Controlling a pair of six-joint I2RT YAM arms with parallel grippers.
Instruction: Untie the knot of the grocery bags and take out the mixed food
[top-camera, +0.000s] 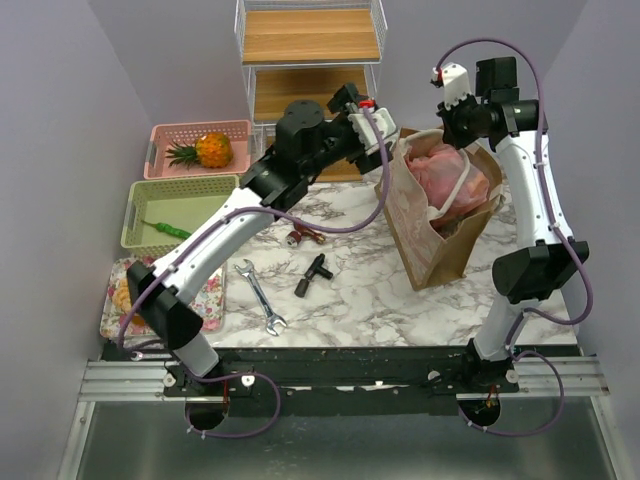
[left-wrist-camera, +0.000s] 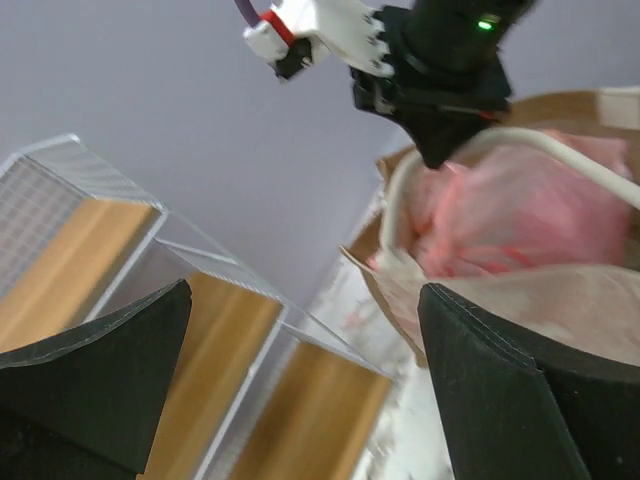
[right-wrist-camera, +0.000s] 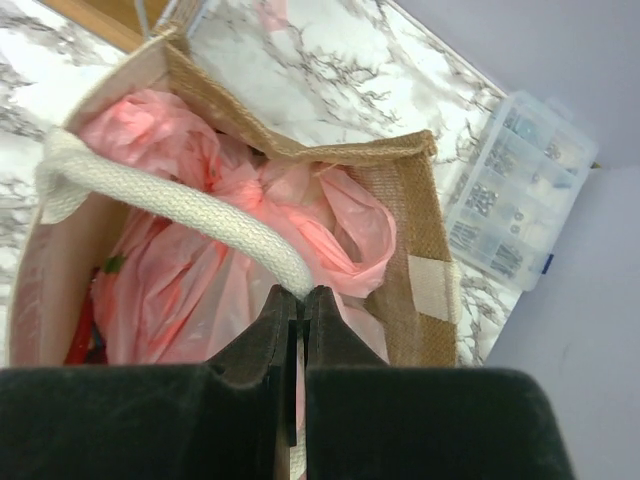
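Film of pink plastic bag (right-wrist-camera: 200, 260), inside brown paper bag (top-camera: 430, 250), looks thin and slippery; we would pinch its bunched top. Meanwhile right end effector (right-wrist-camera: 297, 300) clamps the rope handle (right-wrist-camera: 180, 215); left end effector (left-wrist-camera: 305, 300) gapes wide.

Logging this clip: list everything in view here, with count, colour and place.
stiff brown paper bag: one, brown, right side of marble table
crinkly pink plastic bag: one, pink, inside paper bag
pineapple: one, orange, in pink plastic basket, far left
green plastic basket: one, green, left, holding thin green item
floral tray: one, multicoloured, near left
silver wrench: one, silver, centre
black T-shaped tool: one, black, centre
wire shelf with wooden boards: one, white and wood, back
clear plastic compartment box: one, clear, beyond bag
left gripper: one, black, open, beside bag rim
right gripper: one, black, shut on pale rope handle
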